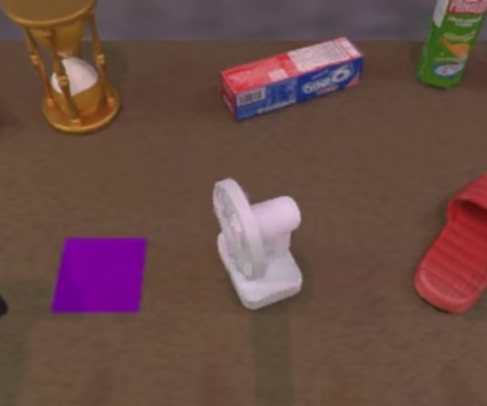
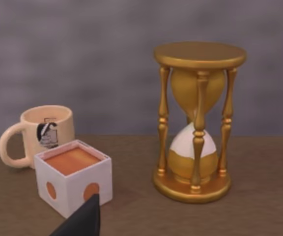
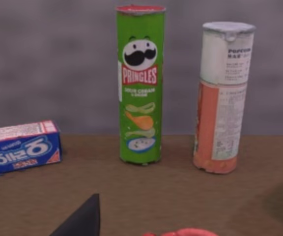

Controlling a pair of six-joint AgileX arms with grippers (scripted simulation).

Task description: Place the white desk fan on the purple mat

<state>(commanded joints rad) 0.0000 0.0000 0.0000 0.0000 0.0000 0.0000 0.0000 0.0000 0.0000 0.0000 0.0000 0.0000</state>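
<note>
white desk fan [image 1: 256, 245], vivid purple mat [image 1: 100, 275], gold hourglass [image 1: 68, 68], ribbed red slipper [image 1: 470, 241], green can [image 1: 451, 38]

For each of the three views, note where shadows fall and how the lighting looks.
Top view: soft, even light, with faint vertical shadow bands on the table below the white desk fan and the purple mat. Left wrist view: the hourglass shows mild highlights, no harsh glare. Right wrist view: the green chips can is evenly lit, with only a faint shadow.
</note>
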